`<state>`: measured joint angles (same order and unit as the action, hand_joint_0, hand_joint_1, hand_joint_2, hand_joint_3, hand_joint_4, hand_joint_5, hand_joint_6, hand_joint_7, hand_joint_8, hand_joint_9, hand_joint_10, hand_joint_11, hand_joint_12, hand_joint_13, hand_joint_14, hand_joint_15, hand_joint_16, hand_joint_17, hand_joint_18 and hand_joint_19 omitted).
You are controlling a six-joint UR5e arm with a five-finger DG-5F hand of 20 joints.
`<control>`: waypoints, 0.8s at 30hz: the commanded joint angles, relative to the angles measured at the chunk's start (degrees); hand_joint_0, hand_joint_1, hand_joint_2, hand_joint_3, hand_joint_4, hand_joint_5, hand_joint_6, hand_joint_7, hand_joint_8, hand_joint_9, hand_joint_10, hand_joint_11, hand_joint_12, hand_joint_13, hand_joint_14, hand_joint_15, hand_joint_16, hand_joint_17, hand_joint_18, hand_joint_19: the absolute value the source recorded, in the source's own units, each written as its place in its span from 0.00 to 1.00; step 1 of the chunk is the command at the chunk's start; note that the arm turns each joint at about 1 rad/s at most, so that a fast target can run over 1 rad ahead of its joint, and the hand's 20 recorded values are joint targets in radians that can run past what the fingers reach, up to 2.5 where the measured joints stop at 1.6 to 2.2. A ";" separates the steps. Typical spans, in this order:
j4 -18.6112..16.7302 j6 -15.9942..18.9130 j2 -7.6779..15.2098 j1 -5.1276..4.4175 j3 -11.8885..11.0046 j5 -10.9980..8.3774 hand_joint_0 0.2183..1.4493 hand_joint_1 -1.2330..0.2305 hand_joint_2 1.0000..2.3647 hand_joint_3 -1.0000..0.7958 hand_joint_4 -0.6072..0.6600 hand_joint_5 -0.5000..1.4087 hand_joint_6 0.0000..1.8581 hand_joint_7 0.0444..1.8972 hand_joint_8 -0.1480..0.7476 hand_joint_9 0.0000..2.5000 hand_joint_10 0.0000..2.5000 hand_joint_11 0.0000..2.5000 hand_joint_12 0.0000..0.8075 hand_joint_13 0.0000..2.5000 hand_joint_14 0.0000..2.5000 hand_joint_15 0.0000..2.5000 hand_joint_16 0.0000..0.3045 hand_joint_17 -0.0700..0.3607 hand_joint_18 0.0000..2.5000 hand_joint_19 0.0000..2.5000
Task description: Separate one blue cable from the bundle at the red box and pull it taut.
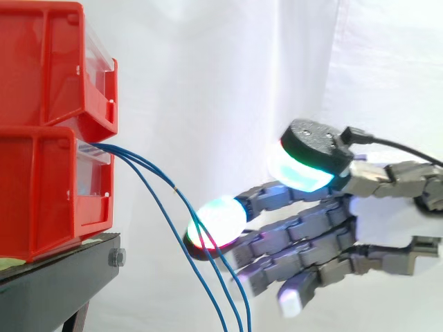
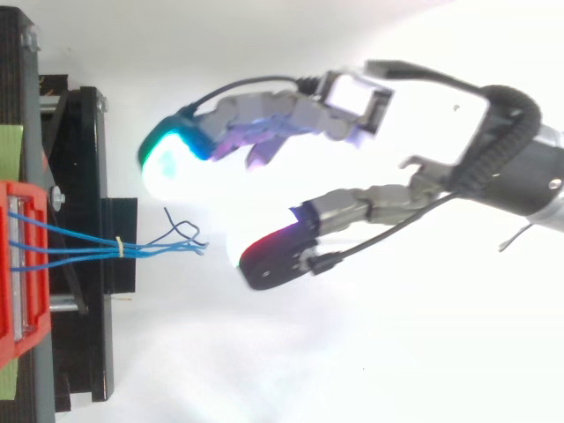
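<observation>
At the left the red box (image 1: pixel 48 194) sits on the black stand (image 1: pixel 55 277). The blue cable bundle (image 1: pixel 156 173) leaves its front and droops down to the right. Further right my hand (image 1: pixel 387 221) reaches toward it, fingers spread and fairly straight, gripping nothing. From the side one glowing fingertip (image 1: pixel 218 221) overlaps the strands. From above, the loose ends lie just short of my fingertips.

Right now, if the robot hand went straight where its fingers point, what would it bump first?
The hand would probably meet the blue cables hanging from the lower red bin first; depth is unclear.
</observation>
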<state>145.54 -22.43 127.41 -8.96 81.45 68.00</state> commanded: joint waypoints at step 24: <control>-4.74 6.52 8.29 0.43 -6.13 6.18 0.28 0.43 0.00 0.28 0.71 0.16 0.27 0.42 0.50 0.23 0.00 0.16 0.45 0.26 0.01 0.16 0.16 0.42 0.24 0.27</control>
<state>141.53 -17.81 135.34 -8.70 75.41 72.48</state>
